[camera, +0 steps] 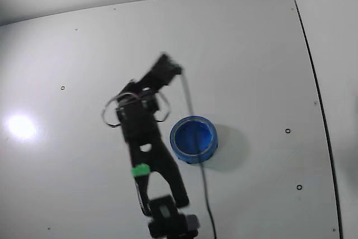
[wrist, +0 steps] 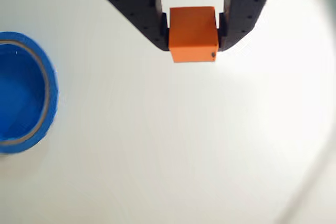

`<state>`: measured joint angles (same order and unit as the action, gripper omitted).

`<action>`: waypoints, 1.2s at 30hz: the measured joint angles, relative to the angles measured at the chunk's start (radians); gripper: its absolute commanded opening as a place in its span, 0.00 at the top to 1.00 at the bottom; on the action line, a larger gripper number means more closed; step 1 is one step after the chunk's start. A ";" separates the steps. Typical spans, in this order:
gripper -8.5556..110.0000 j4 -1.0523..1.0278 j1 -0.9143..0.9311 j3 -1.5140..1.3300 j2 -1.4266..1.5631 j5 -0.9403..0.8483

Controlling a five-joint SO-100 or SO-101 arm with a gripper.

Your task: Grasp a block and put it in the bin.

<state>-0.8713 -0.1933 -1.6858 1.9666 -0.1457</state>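
In the wrist view a small orange block sits clamped between my gripper's two black fingers, near the top middle of the picture. The gripper is shut on it. The bin, a round bright blue bowl with a thick rim, lies at the left edge of that view, well apart from the block, and looks empty. In the fixed view the bin stands just right of the black arm, and the gripper reaches up and left of it. The block is hidden there.
The white table is bare around the bin, with a few small screw holes. Its right edge runs as a dark line. A black cable trails from the gripper across the middle of the bin to the picture's bottom edge, right of the arm's base.
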 measured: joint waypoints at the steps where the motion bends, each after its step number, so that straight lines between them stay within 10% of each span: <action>1: 0.93 0.008 0.037 -0.028 0.060 0.041; 25: 0.92 0.575 0.222 -0.925 0.250 -0.011; 36: 0.75 0.650 0.222 -0.986 0.273 -0.144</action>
<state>-0.2209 0.0291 -2.6722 2.2396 -0.2899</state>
